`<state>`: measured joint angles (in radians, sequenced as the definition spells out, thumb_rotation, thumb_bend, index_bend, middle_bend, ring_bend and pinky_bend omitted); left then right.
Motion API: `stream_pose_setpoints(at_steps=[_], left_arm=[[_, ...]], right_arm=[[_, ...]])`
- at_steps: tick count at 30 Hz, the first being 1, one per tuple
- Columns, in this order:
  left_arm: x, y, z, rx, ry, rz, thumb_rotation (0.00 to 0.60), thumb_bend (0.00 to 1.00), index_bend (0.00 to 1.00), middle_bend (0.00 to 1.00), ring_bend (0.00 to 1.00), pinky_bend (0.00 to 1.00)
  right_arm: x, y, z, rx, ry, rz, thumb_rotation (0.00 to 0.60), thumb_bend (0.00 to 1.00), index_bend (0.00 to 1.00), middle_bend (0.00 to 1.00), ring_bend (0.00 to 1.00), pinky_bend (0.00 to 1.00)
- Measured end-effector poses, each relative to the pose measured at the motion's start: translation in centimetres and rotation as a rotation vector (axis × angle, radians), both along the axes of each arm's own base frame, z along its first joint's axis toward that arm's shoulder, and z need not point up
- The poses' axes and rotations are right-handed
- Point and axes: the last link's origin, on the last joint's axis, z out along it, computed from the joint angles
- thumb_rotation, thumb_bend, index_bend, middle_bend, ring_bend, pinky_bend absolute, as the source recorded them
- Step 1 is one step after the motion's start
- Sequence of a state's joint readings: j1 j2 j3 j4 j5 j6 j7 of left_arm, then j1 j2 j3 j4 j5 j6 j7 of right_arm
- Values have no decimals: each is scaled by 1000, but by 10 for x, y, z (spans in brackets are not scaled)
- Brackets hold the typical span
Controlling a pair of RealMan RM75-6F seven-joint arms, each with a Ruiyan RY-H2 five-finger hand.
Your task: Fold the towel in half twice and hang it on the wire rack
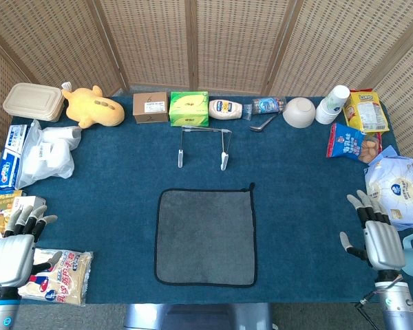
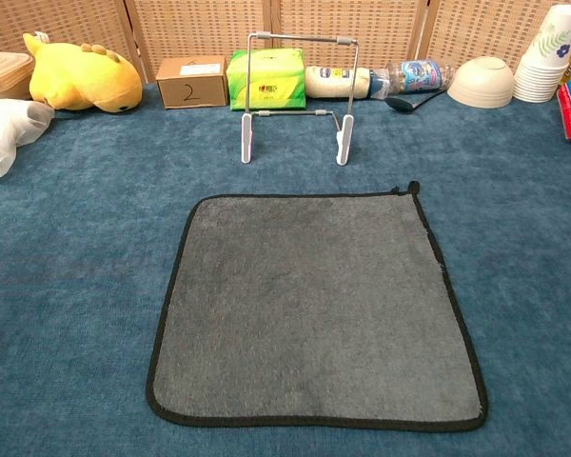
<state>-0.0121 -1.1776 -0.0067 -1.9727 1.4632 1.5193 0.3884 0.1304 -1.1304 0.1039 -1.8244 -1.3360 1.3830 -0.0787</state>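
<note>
A grey towel [image 1: 206, 236] [image 2: 314, 303] with black trim lies flat and unfolded on the blue table, a small loop at its far right corner. Behind it stands the wire rack [image 1: 203, 146] [image 2: 295, 95], upright on two white feet. My left hand [image 1: 15, 249] hovers over the near left corner, fingers spread and holding nothing. At the near right edge my right hand [image 1: 377, 234] is also spread and empty. Both hands are well apart from the towel and show only in the head view.
Along the back stand a lunch box [image 1: 33, 102], yellow plush toy [image 1: 93, 106], cardboard box [image 1: 150, 108], green tissue box [image 1: 188, 108], mayonnaise bottle [image 1: 228, 108], bowl [image 1: 299, 112] and paper cups [image 1: 332, 104]. Snack packets [image 1: 60, 275] and bags line both side edges.
</note>
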Motion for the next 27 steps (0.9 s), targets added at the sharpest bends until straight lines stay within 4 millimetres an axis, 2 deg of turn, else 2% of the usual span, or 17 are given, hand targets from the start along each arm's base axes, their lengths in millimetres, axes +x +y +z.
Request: stream_pose_setpoints(at_steps=[9, 17, 27], left_arm=[[-2, 5, -1, -11, 9, -2, 600, 277, 260, 144, 54, 0], [4, 9, 2, -11, -1, -39, 600, 277, 260, 146, 54, 0], [21, 23, -12, -134, -59, -119, 600, 278, 260, 141, 54, 0]], right_arm=[[7, -8, -7, 14, -3, 18, 600, 383, 92, 26, 0, 0], [4, -6, -6, 2, -11, 12, 600, 382, 92, 26, 0, 0], [3, -4, -6, -2, -12, -1, 600, 381, 92, 26, 0, 0]])
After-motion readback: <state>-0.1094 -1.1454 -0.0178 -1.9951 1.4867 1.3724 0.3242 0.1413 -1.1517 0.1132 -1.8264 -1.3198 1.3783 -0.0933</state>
